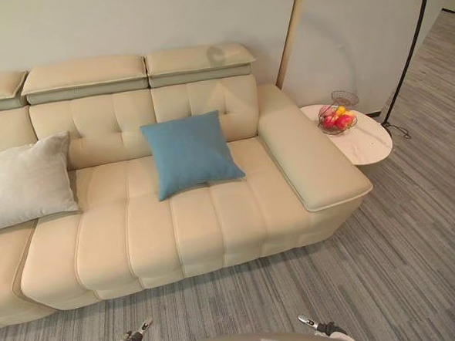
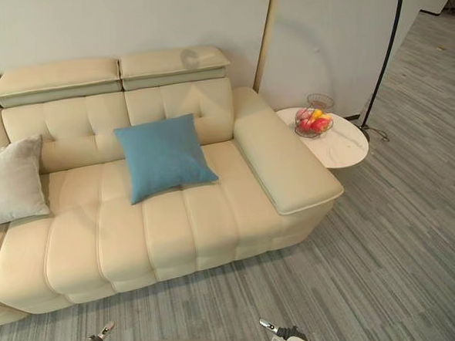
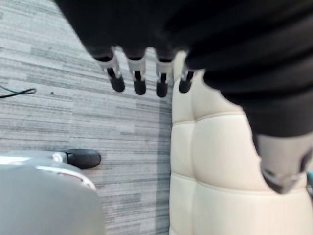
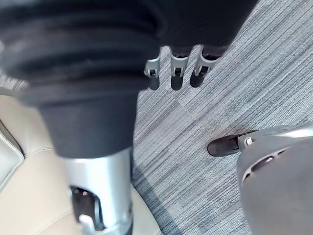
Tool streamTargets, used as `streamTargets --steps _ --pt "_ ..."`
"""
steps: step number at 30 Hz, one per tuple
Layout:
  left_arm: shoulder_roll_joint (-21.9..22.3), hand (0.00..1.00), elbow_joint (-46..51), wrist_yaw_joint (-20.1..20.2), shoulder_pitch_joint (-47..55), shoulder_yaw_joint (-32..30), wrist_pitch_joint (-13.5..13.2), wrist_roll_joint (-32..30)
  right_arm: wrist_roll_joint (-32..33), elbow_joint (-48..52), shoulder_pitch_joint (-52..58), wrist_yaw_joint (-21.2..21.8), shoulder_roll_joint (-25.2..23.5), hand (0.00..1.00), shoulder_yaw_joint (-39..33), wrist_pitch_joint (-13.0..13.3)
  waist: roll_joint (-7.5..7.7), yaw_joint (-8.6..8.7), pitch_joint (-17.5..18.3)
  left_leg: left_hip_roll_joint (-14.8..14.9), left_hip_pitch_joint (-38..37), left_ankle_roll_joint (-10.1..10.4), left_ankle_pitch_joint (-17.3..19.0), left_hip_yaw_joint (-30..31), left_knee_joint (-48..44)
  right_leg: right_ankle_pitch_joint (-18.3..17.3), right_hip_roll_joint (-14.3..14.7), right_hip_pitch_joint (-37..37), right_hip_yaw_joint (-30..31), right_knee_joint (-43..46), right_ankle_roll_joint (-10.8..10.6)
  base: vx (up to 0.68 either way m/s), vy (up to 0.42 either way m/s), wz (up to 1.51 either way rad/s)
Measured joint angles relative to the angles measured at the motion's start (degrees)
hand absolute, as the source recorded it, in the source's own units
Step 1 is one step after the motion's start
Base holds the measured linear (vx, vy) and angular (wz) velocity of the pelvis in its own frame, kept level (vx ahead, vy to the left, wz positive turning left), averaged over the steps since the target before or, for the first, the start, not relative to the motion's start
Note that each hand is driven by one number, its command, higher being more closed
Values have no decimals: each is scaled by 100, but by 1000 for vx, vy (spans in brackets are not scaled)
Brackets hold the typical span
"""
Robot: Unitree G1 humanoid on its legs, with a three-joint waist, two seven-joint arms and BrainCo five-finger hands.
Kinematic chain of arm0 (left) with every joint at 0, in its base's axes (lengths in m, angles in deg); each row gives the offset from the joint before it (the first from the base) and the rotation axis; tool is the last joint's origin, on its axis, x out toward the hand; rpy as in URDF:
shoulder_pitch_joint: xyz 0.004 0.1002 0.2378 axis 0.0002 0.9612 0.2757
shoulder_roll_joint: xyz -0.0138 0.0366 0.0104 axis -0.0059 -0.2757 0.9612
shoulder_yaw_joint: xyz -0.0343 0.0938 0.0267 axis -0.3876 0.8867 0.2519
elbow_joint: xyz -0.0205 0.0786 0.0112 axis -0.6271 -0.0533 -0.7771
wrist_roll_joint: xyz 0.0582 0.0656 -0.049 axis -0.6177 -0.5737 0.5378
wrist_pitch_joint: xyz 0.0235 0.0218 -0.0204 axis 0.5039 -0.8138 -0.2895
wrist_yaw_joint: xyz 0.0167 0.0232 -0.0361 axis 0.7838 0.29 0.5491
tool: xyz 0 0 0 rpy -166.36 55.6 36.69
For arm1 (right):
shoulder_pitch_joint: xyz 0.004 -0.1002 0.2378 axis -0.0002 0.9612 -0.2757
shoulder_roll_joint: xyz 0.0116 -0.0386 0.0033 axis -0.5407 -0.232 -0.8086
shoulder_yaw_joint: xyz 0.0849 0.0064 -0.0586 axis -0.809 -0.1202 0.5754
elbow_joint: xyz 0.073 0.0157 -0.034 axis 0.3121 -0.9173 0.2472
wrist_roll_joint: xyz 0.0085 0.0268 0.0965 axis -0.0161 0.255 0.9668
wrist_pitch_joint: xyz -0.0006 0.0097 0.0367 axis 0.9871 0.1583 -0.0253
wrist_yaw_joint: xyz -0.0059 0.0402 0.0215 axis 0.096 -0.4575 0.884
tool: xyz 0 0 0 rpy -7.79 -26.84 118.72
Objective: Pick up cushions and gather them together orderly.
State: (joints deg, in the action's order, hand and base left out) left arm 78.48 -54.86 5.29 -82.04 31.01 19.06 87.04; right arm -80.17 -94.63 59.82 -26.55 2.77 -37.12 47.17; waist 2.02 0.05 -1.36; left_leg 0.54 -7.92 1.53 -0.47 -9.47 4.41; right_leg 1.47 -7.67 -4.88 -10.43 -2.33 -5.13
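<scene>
Left eye view: cream sofa (image 1: 177, 228) runs across the frame, its left end cut off at the edge. Blue cushion (image 1: 189, 153) stands tilted on the seat, leaning on the backrest, near the right armrest (image 1: 312, 161). Pale grey cushion (image 1: 23, 181) sits well apart to the left, also against the backrest, with its left side out of frame. Round white table (image 1: 373, 148) just beside the armrest carries a wire bowl (image 1: 336, 120) of red and yellow fruit; the kinds are hard to make out. Grey striped floor (image 1: 373, 270) lies in front.

Left wrist view: left hand (image 3: 138, 66) hangs over the floor by the sofa front, fingers straight and slack, thumb apart, nothing held. Right wrist view: right hand (image 4: 176, 66) likewise over the floor, fingers straight, empty; the dark cover hides its palm. In the eye views both hands sit at the bottom edge, mostly cut off, well apart from the cushions.
</scene>
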Motion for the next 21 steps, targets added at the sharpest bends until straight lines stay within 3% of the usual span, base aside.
streamTargets --steps 9,21 --pt "-102 0 -2 9 -34 481 2 17 492 -19 5 233 -19 0 390 -1 -72 59 -34 7 185 7 -2 -28 1 158 9 75 -46 -208 -42 3 -12 -1" --pt "-153 0 5 24 -169 715 4 14 671 10 -1 248 -12 0 721 -1 -85 120 -257 196 -114 131 177 -745 -81 248 184 96 613 -221 24 -42 -30 -30"
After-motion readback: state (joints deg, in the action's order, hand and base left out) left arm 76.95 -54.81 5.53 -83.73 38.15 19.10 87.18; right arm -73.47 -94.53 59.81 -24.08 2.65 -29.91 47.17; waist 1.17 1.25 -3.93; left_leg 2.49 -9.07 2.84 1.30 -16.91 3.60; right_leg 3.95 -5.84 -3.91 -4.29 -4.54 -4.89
